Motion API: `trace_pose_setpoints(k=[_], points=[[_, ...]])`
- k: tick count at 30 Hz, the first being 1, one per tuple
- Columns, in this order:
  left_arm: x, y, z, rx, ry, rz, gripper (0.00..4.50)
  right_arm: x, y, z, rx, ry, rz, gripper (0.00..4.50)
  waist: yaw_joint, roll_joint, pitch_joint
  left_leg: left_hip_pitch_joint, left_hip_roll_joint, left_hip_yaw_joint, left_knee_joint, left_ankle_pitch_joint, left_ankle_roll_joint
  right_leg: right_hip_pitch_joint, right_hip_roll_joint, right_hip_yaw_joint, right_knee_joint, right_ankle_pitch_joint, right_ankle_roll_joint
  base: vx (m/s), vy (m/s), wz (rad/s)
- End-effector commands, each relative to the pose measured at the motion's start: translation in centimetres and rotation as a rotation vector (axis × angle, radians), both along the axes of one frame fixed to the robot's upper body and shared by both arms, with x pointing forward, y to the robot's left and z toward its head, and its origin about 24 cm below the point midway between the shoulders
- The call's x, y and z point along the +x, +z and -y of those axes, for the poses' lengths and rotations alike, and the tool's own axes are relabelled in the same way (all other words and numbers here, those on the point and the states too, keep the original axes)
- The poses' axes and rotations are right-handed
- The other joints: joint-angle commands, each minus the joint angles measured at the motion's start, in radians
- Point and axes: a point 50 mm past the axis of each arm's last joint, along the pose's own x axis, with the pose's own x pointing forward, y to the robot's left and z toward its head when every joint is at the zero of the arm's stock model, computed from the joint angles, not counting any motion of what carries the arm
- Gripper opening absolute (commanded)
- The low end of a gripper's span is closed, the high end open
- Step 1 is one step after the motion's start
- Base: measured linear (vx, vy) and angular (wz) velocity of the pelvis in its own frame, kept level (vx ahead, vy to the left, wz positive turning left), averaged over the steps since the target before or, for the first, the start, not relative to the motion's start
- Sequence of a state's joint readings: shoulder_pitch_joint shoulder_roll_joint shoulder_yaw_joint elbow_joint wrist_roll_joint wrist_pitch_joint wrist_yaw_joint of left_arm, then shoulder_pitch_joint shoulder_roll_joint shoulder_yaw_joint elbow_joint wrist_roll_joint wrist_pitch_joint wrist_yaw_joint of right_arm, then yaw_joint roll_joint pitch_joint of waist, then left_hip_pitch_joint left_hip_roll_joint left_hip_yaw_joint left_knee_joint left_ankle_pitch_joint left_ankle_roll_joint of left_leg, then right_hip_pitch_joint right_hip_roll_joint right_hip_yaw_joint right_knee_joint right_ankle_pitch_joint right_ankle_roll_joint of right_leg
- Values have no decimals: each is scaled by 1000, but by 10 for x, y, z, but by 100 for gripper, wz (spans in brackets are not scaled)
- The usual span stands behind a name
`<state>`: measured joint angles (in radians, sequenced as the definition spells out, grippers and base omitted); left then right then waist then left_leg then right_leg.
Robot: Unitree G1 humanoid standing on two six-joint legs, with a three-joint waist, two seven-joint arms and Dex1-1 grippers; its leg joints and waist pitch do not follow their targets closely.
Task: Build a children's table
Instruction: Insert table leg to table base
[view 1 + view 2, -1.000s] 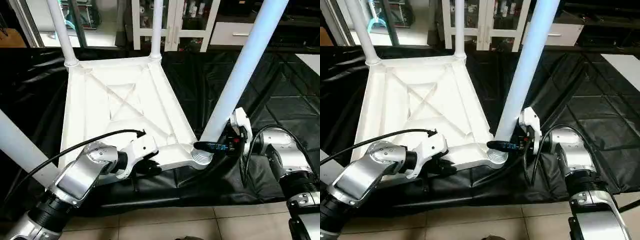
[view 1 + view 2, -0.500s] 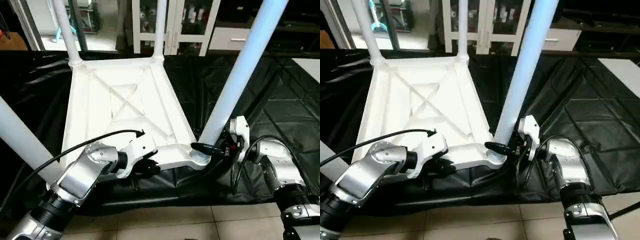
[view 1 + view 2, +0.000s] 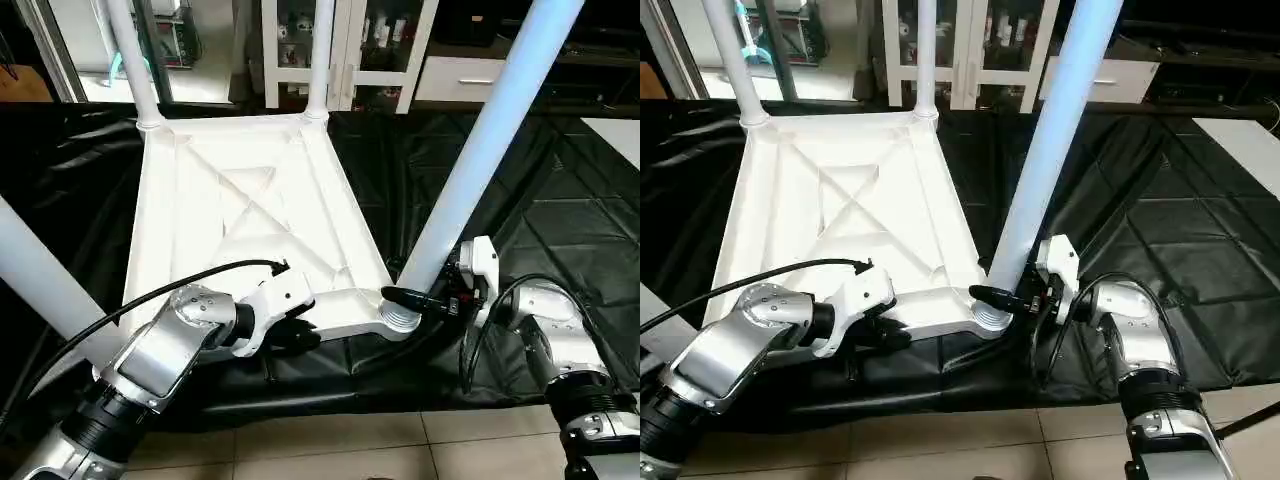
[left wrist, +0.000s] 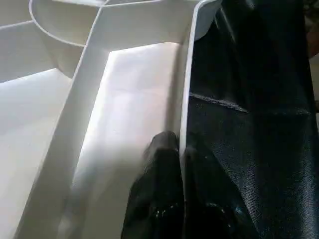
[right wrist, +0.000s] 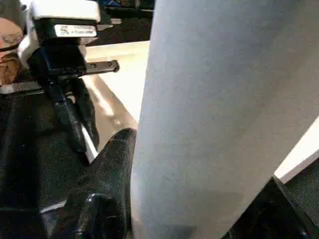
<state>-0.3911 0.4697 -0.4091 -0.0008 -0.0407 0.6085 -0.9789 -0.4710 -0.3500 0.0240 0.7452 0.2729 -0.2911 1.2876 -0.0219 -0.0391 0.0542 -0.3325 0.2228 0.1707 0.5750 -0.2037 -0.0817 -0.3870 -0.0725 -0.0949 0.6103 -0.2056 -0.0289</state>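
Observation:
The children's table lies upside down on black sheeting, its white ribbed top facing up. Tapered white legs stand in the far left and far right sockets, and another leg rises at the near left. My right gripper is shut around the base of the near right leg, just above its round socket; one black finger presses the tube. My left gripper is shut on the top's near rim, one finger inside the rim and one outside.
Black plastic sheeting covers the raised work surface around the table; tan tiles show at the near edge. A white glass-door cabinet stands behind. A black cable loops over my left forearm.
The camera has shifted a little. My right gripper has turned a little at the near right leg, still gripping it. My left gripper stays on the rim.

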Motion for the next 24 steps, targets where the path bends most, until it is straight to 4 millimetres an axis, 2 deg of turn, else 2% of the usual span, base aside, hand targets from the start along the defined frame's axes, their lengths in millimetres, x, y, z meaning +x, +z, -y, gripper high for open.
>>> trace_pose_setpoints(k=[1, 4, 5, 6, 8, 9, 11, 13, 15, 16, 19, 21, 22, 23, 24], points=[[11, 20, 7, -78, 28, 88, 0, -18, -45, -5, -138, -81, -134, 191, -8, 9, -22, -9, 12, 0, -67, -296, 45, 22, -55, 55, -106, -386, -175, 0, 0, 0], [11, 20, 8, -84, 29, 73, 0, -12, -50, -6, -108, -205, -170, 193, -12, 12, -18, -7, 12, -3, -71, -324, 31, 19, -55, 55, -108, -410, -166, 0, 0, 0], [11, 20, 9, -88, 33, 65, 0, -8, -52, -8, -97, -278, -190, 193, -15, 14, -17, -11, 12, -5, -72, -325, 22, 20, -56, 54, -107, -410, -164, 0, 0, 0], [11, 20, 9, -88, 33, 65, 0, -8, -52, -8, -97, -278, -190, 193, -18, 13, -19, -11, 10, -6, -73, -323, 17, 21, -55, 53, -108, -408, -161, 0, 0, 0], [12, 20, 13, -94, 58, 40, 0, -3, -55, -13, -78, -371, -216, 193, -23, 15, -17, -9, 10, -4, -72, -326, 19, 17, -55, 55, -106, -396, -170, 0, 0, 0], [13, 19, 16, -92, 80, 30, 0, 0, -56, -18, -77, -405, -222, 193, -28, 15, -17, -15, 10, -5, -73, -320, 16, 21, -56, 55, -105, -390, -171, 0, 0, 0], [13, 19, 16, -92, 80, 30, 0, 0, -56, -18, -77, -405, -222, 193, -32, 16, -18, -12, 9, -5, -72, -321, 17, 19, -55, 55, -107, -389, -172, 0, 0, 0], [22, 15, 28, -78, 213, -3, 0, 5, -61, -34, -88, -523, -232, 193, -33, 17, -16, -15, 11, -4, -73, -312, 19, 19, -55, 56, -105, -361, -179, 0, 0, 0], [26, 15, 35, -79, 282, -10, 0, 8, -64, -39, -105, -593, -235, 193, -35, 19, -14, -9, 12, -2, -73, -304, -2, 15, -54, 56, -105, -353, -183, 0, 0, 0], [32, 18, 41, -106, 350, -14, 0, 11, -66, -41, -124, -669, -235, 193, -37, 18, -14, -12, 8, -2, -72, -304, -5, 18, -53, 55, -104, -361, -181, 0, 0, 0], [42, 27, 52, -184, 439, -1, 0, 16, -67, -43, -147, -767, -239, 193, -36, 15, -17, -12, 2, 2, -68, -293, 10, 16, -50, 56, -106, -343, -171, 0, 0, 0], [58, 42, 66, -327, 600, 24, 0, 23, -66, -48, -150, -891, -258, 193, -34, 13, -21, -14, 1, 4, -66, -258, 25, 18, -49, 59, -101, -285, -180, 0, 0, 0], [62, 46, 70, -378, 656, 18, 0, 26, -65, -51, -151, -922, -251, 193, -30, 12, -24, -7, -2, 8, -61, -235, 39, 14, -46, 63, -100, -242, -193, 0, 0, 0], [65, 49, 72, -410, 693, 10, 0, 27, -64, -52, -153, -942, -243, 193, -31, 5, -31, -19, -10, 12, -54, -167, 64, 25, -42, 72, -85, -129, -215, 0, 0, 0], [69, 52, 72, -425, 738, 26, 0, 31, -60, -55, -151, -969, -221, 192, -24, 8, -33, -26, -10, 11, -52, -108, 99, 28, -42, 73, -78, -58, -228, 0, 0, 0]])
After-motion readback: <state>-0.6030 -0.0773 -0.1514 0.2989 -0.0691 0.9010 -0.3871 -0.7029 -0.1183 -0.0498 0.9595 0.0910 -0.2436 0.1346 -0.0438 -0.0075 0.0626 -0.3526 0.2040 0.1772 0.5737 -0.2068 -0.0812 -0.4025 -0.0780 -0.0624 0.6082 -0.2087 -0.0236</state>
